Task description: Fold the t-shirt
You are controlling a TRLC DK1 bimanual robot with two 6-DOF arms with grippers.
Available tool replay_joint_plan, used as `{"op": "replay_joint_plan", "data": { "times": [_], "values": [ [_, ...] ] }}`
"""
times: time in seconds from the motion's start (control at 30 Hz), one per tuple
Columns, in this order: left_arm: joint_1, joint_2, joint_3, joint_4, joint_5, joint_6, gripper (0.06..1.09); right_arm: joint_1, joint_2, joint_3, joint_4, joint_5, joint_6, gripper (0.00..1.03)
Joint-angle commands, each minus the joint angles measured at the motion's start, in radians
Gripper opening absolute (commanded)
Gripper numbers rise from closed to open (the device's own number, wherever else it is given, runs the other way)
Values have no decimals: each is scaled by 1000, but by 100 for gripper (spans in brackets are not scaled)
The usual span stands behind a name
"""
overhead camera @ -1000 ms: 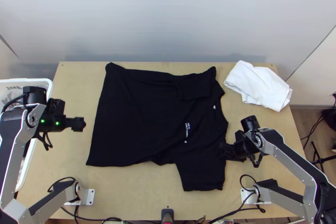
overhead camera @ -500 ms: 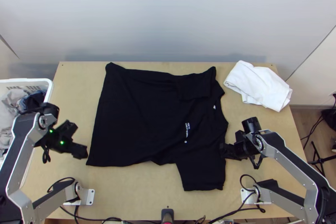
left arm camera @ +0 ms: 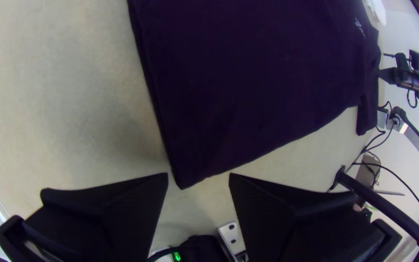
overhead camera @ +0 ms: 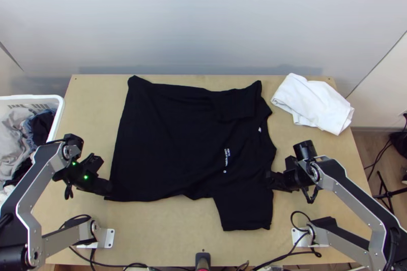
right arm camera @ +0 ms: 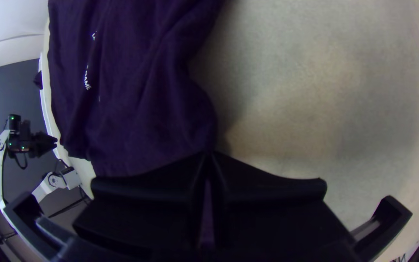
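While a white basket (overhead camera: 61,104) of clothes (overhead camera: 12,136) flanks the table (overhead camera: 91,113) at 9 o'clock, the left gripper (overhead camera: 113,188) spreads its jaws at the 8 o'clock corner of the black T-shirt (overhead camera: 173,144). The shirt lies spread mid-table, neckline (overhead camera: 266,129) toward 3 o'clock. At its 4 o'clock edge, the right gripper (overhead camera: 269,181) pinches fabric between its jaws; a white cloth (overhead camera: 313,103) rests at the table's 2 o'clock.

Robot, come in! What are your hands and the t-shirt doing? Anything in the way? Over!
T-shirt mostly spread. Left hand open at its hem corner; right hand shut on its shoulder edge. White cloth beside it, not blocking.
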Motion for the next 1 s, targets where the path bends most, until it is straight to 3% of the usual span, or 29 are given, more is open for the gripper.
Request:
{"op": "replay_joint_plan", "data": {
  "times": [0.0,0.27,0.3,0.43,0.63,0.87,0.97],
  "values": [
    [-12,63,-38,73,9,-25,63,2,-13,7,0,1,9,3],
    [-14,77,-72,86,-42,-18,63,-3,-25,8,-2,3,10,3],
    [-14,79,-78,94,-42,-18,59,-1,-25,10,-2,3,14,3],
    [-14,66,-102,145,-39,-23,9,1,-48,24,-2,3,27,3],
    [48,53,17,125,15,-41,9,-38,-145,91,-74,3,33,3],
    [124,80,352,159,144,-290,9,-88,-197,326,-102,27,43,3],
    [98,85,470,194,151,-422,9,-101,-147,507,-85,29,41,3]
  ]
}}
